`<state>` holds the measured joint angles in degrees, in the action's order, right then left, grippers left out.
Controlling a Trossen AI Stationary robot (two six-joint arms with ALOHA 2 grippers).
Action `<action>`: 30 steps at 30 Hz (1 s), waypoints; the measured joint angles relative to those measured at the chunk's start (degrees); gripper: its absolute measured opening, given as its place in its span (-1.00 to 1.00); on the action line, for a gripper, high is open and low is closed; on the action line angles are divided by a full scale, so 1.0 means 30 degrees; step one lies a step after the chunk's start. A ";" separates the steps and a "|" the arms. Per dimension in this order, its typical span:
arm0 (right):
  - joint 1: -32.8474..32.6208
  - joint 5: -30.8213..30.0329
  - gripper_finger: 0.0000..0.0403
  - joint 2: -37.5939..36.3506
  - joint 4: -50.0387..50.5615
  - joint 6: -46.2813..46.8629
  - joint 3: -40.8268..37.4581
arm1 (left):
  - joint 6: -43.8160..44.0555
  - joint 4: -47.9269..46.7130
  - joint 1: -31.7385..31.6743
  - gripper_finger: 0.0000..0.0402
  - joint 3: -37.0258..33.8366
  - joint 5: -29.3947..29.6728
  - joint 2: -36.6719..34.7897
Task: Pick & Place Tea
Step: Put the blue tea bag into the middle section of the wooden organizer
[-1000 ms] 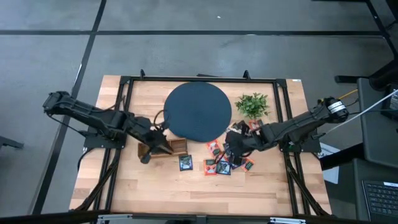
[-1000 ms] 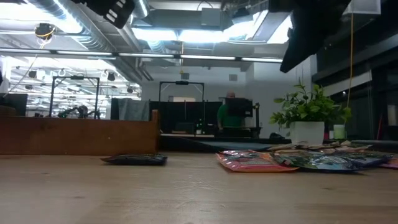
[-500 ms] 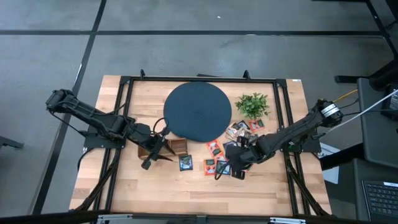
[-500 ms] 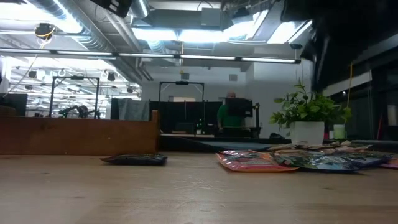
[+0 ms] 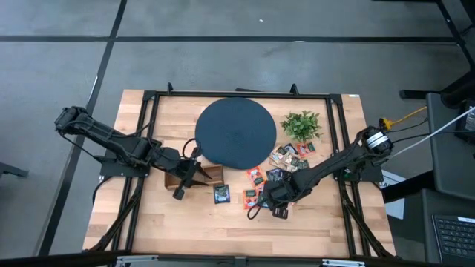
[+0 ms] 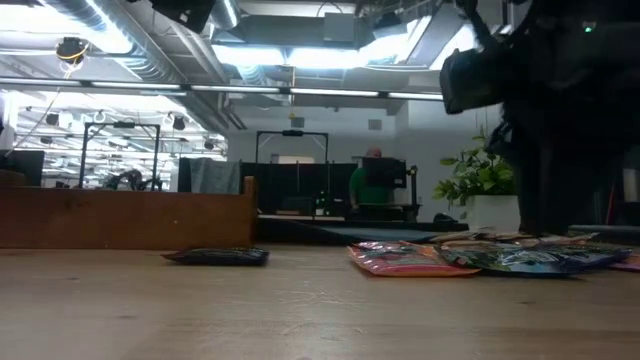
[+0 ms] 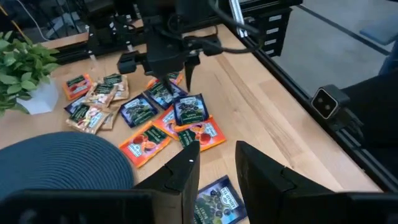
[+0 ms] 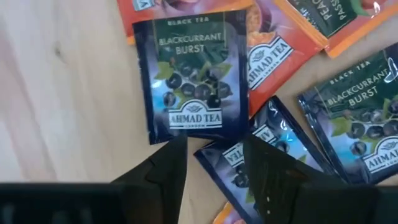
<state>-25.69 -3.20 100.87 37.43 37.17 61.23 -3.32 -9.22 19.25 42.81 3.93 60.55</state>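
Observation:
Several small square tea sachets [image 5: 276,178], orange-red, dark blue-green and pale, lie flat in a loose pile on the table right of centre, also seen in the low view [image 6: 470,256]. One dark sachet [image 5: 221,193] lies apart to the left. My right gripper [image 5: 265,203] [image 8: 214,148] is open and points down at the pile's near-left edge, over dark blackcurrant sachets [image 8: 189,68]. My left gripper [image 5: 182,189] [image 7: 214,158] is open by the wooden box [image 5: 211,174], above the lone sachet [image 7: 217,200], and touches nothing. My right gripper comes at the pile from above, pointing down. One fingertip [image 8: 176,149] stands at the lower edge of a blackcurrant sachet, the other fingertip [image 8: 252,149] over a second dark sachet [image 8: 227,158]. I cannot tell whether they touch.
A round dark disc [image 5: 236,133] lies at the table's far middle, with a small green plant [image 5: 301,124] in a white pot to its right. A black frame [image 5: 148,148] runs along the table's edges. Bare wood lies along the near edge [image 5: 223,230].
My right gripper has moved toward the table's near edge, from the pile's middle to its near-left edge, and has come down over it. The sachets have stayed in place.

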 joint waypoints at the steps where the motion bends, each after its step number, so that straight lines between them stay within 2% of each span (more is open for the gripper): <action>1: 0.0007 -0.0011 -0.23 0.0054 0.0007 -0.0017 0.0000 | 0.0199 -0.0021 0.0019 -0.50 0.0000 -0.0002 0.0000; 18: -0.0270 -0.0292 -0.26 0.1451 -0.1188 0.0284 0.0076 | 0.1339 -0.0010 0.0080 -0.50 0.0000 -0.0025 0.0000; 22: -0.0284 -0.0448 -0.42 0.1424 -0.1194 0.0548 0.0066 | 0.1900 -0.0004 0.0080 -0.52 0.0000 -0.0042 0.0000; 30: -0.0291 -0.0828 -0.94 0.1434 -0.1102 0.0580 0.0036 | 0.2363 0.0004 0.0080 -0.53 0.0000 -0.0047 0.0000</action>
<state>-26.57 -5.68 105.17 34.12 38.91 61.34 3.77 -9.21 19.49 42.81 3.79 60.55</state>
